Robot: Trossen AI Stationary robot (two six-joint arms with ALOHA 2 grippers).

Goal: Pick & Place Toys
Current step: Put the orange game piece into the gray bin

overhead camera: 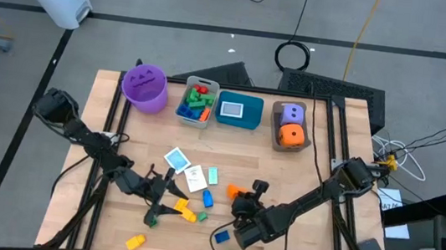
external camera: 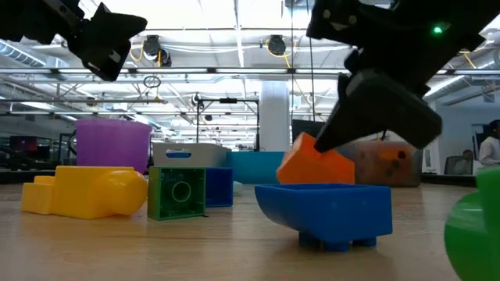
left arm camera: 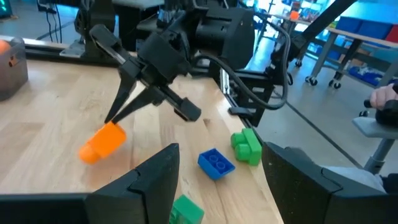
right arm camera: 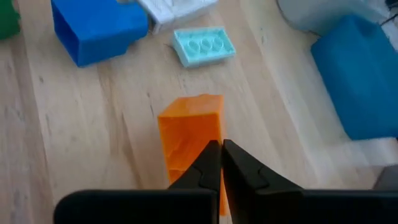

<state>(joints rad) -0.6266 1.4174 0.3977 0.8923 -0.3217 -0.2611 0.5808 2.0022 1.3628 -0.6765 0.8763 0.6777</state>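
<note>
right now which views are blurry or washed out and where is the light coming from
Low view: ceiling strip lights glare behind the table; the blue brick up close is sharp, the green one at the edge is soft. Right wrist view: the orange brick is clear, the right gripper slightly blurred. Left wrist view: background room soft. High view: even light, faint shadows.

We count two dice [overhead camera: 292,124], three bins [overhead camera: 239,111], one purple bucket [overhead camera: 145,87], two grippers [overhead camera: 241,201], and loose bricks [overhead camera: 185,213] too scattered to total.
</note>
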